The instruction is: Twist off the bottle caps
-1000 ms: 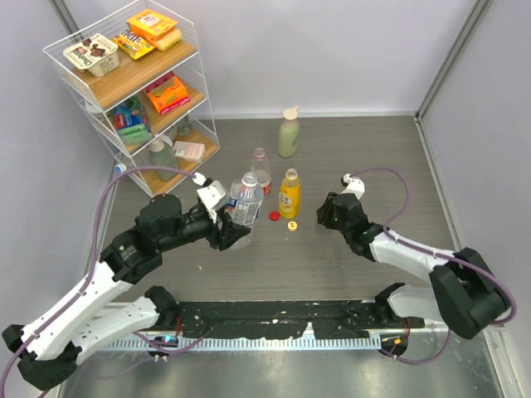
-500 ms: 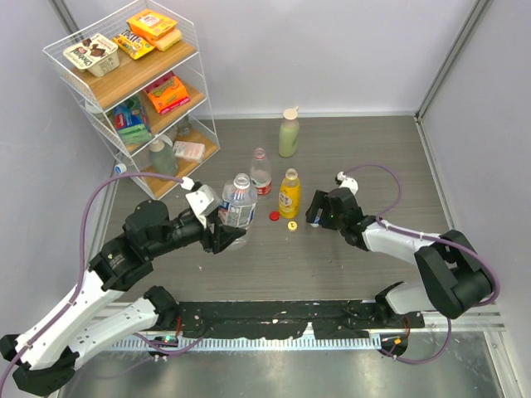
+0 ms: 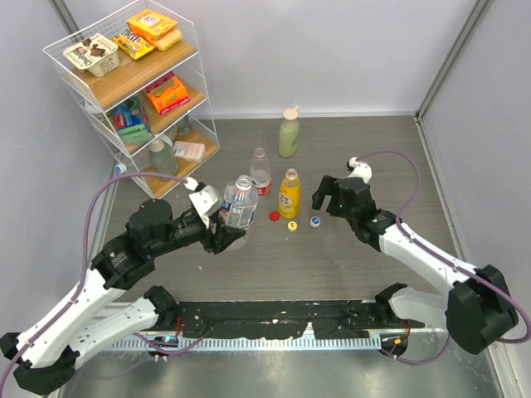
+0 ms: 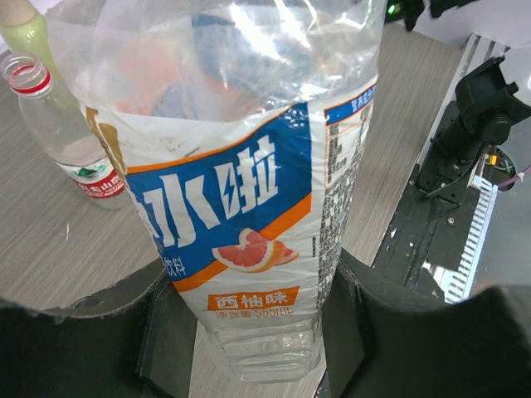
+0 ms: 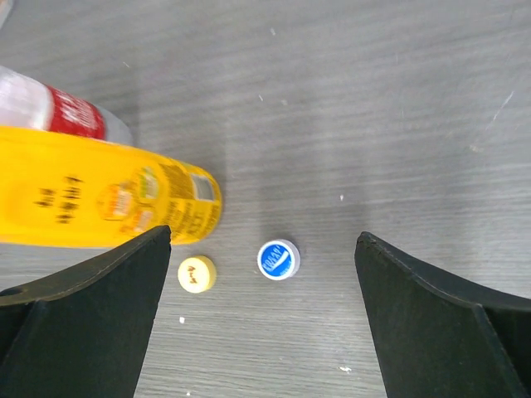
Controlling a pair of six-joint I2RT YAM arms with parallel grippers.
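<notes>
Lying loose near the juice bottle (image 3: pixel 289 192), the red cap (image 3: pixel 274 216), yellow cap (image 3: pixel 292 225) and blue cap (image 3: pixel 315 221) could be scattered by the spread right gripper (image 5: pixel 264 308), or the water bottle (image 3: pixel 241 203) pinched by the left gripper (image 4: pixel 249 327) toppled.

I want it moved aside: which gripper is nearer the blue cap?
Right. The right gripper hangs open directly over the blue cap; the left gripper holds a water bottle farther left.

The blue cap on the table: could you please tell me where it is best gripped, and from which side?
Grip the blue cap across its round rim, coming straight down: it lies flat and low, leaving no side to reach. Keep clear of the yellow cap beside it. The open right hand hangs above it.
</notes>
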